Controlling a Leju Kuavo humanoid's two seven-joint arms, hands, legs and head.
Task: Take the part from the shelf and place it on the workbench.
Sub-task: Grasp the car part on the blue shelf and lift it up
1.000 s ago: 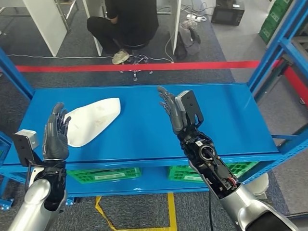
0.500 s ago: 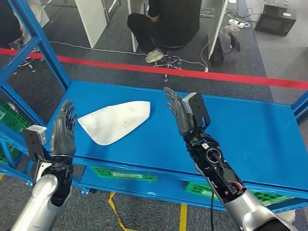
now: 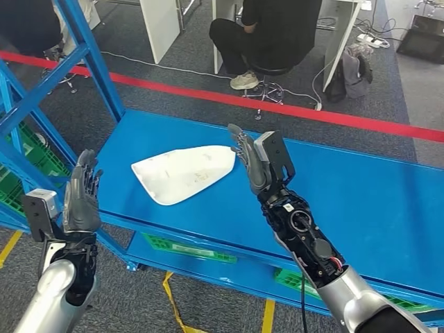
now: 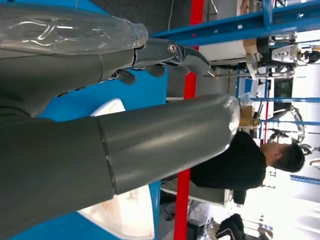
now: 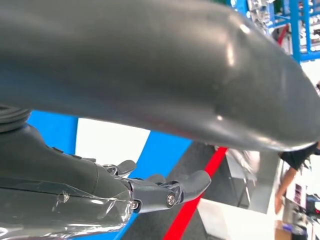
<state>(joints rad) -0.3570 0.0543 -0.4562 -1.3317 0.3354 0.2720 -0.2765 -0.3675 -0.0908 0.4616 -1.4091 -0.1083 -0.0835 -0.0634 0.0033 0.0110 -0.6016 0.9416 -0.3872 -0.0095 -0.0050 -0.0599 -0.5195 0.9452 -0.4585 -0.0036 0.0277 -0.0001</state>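
A white flat curved part [image 3: 183, 173] lies on the blue shelf [image 3: 345, 201], towards its left end. My left hand [image 3: 82, 195] is raised in front of the shelf's left corner, fingers spread, holding nothing, a short way left of the part. My right hand [image 3: 246, 157] hovers just right of the part's blunt end, fingers apart and empty. The left wrist view shows the white part [image 4: 128, 215] beyond my thumb [image 4: 162, 135]. In the right wrist view the part [image 5: 109, 142] lies past my fingers [image 5: 166, 190].
Blue shelf posts [image 3: 89, 52] rise at the left. Green crates [image 3: 177, 246] sit on the lower level. A red floor line [image 3: 314, 111] runs behind the shelf, and a seated person [image 3: 272, 31] is beyond it beside white desks.
The whole view has shifted: the camera turned, so shelf and part now sit further right and slanted. Both hands keep their raised, spread pose; the right hand now lies closer to the part's end.
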